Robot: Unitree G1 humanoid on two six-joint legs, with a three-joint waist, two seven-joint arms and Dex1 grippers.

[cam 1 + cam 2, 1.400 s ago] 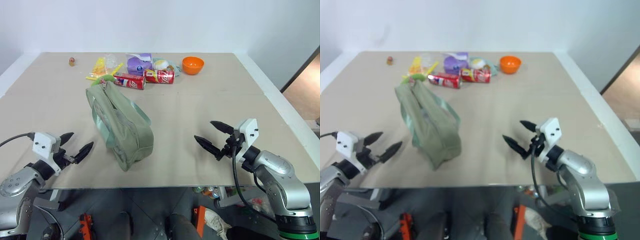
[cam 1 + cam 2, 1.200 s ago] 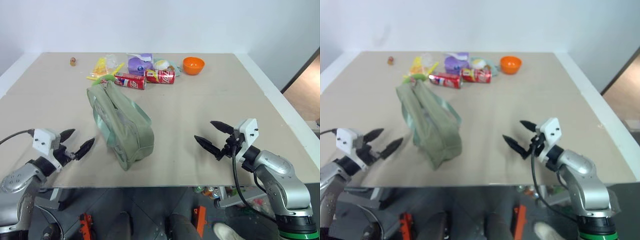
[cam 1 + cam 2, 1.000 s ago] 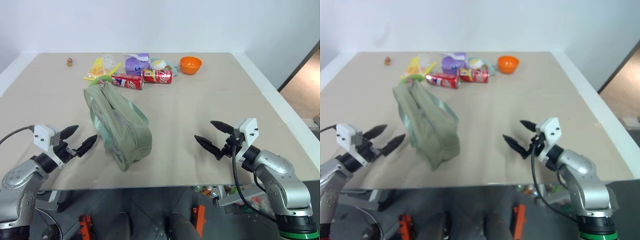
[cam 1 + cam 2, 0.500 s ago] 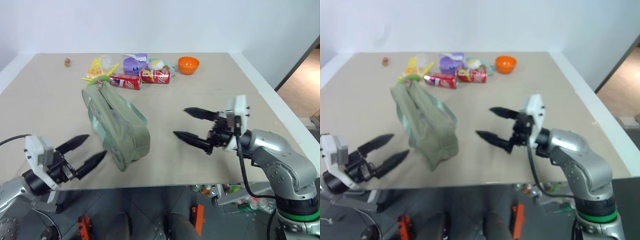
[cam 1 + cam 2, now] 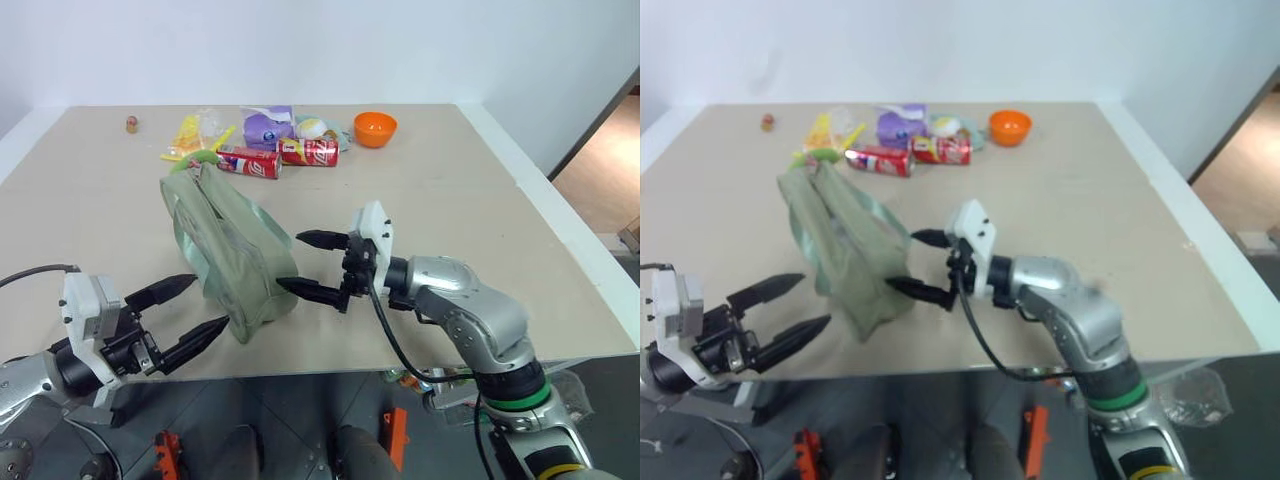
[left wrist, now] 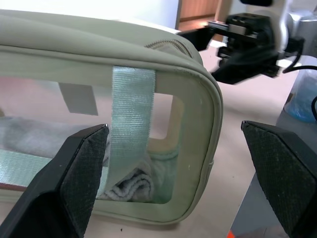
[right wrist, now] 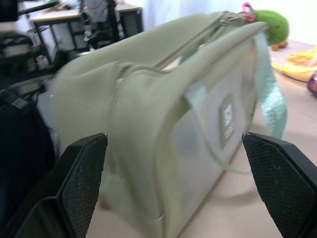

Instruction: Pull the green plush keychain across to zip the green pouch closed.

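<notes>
The green pouch [image 5: 232,252] lies on the table, running lengthwise away from me, with clear side panels and webbing straps. The green plush keychain [image 7: 271,24] hangs at its far end [image 5: 205,158], by the zipper pull. My right gripper [image 5: 290,262] is open, pointing left, its fingertips just beside the pouch's near right end; I cannot tell whether they touch it. My left gripper [image 5: 206,303] is open at the table's front edge, aimed at the pouch's near left corner and a little short of it. Both hold nothing.
At the back of the table lie two red cans [image 5: 250,162], a purple packet [image 5: 268,125], yellow snack packets [image 5: 190,135], an orange bowl [image 5: 376,128] and a small brown object [image 5: 131,124]. The table's front edge [image 5: 420,362] runs just below both grippers.
My right gripper swung left across the table to the pouch's near end. My left gripper moved right and turned in toward the pouch. Both stayed open; the pouch did not move.
</notes>
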